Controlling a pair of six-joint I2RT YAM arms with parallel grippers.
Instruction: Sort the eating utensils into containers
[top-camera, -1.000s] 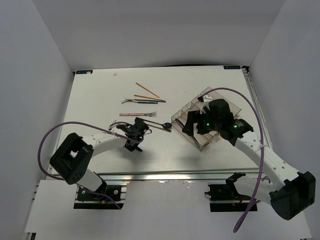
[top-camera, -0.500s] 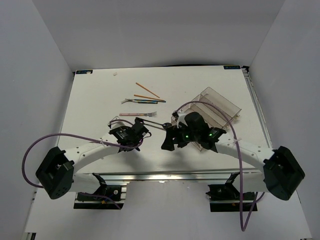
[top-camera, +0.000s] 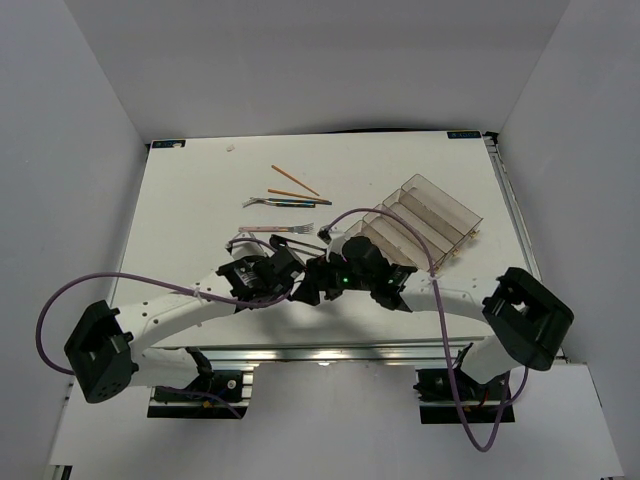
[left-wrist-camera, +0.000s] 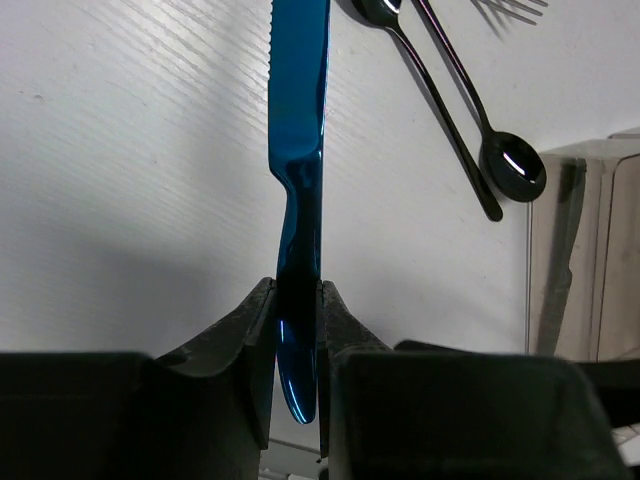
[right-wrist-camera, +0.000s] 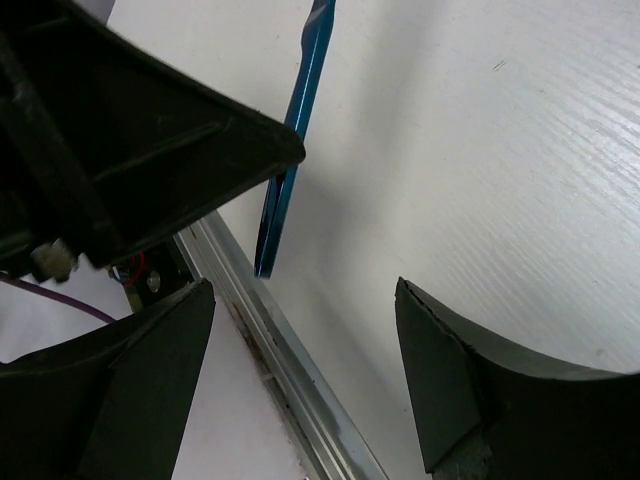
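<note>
My left gripper (left-wrist-camera: 298, 310) is shut on the handle of the blue knife (left-wrist-camera: 300, 150) and holds it well above the table, blade pointing away. From above the left gripper (top-camera: 272, 272) is at the table's front middle. My right gripper (top-camera: 306, 285) is right beside it, open and empty (right-wrist-camera: 305, 370), with the knife's handle end (right-wrist-camera: 296, 130) just ahead of its fingers. The clear divided tray (top-camera: 425, 215) stands to the right. A black spoon (left-wrist-camera: 512, 165) and another black utensil (left-wrist-camera: 440, 110) lie near the tray's corner.
Two orange chopsticks (top-camera: 294, 180), a silver fork and a dark knife (top-camera: 275, 201), and a pink-handled fork (top-camera: 275, 229) lie at the table's middle back. The table's metal front rail (right-wrist-camera: 290, 390) runs nearer the front edge than my right gripper.
My right arm has swung left from over the tray to beside the left gripper. The left gripper has shifted slightly right, still holding the knife.
</note>
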